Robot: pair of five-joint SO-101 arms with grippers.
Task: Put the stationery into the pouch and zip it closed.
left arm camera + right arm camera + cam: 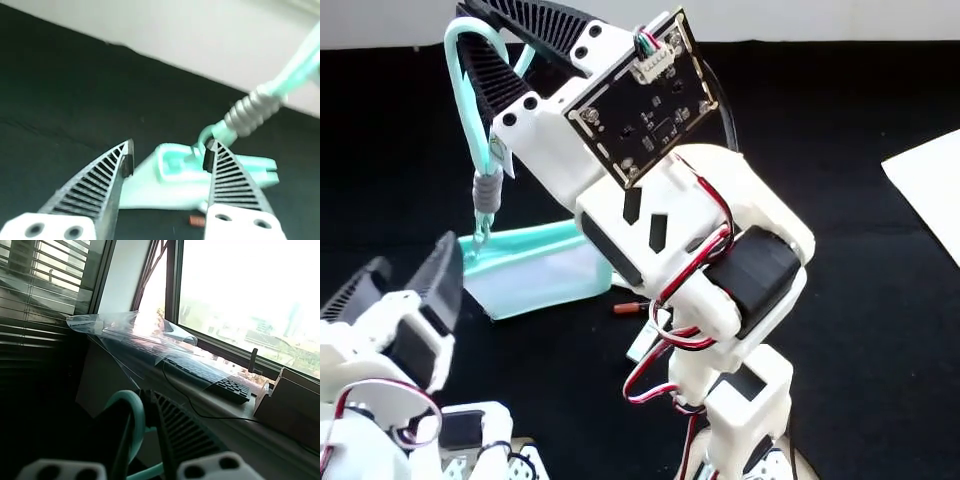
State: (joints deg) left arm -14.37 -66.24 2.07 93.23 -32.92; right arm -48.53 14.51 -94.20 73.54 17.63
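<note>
Currently the pouch (535, 268) rests on the worktop (840, 300), left of centre. Its strap (464, 100) is held aloft by the right jaws, clamped on the loop. The left jaws stand wide, on the near side of the pouch. The pouch looks soft and light and will likely sag, so grip near the zip end. The zip is hard to make out. A small brown piece (628, 309) to the right cannot be identified.

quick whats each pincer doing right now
Left pincer: open, holding nothing.
Right pincer: shut on the teal pouch strap.
</note>
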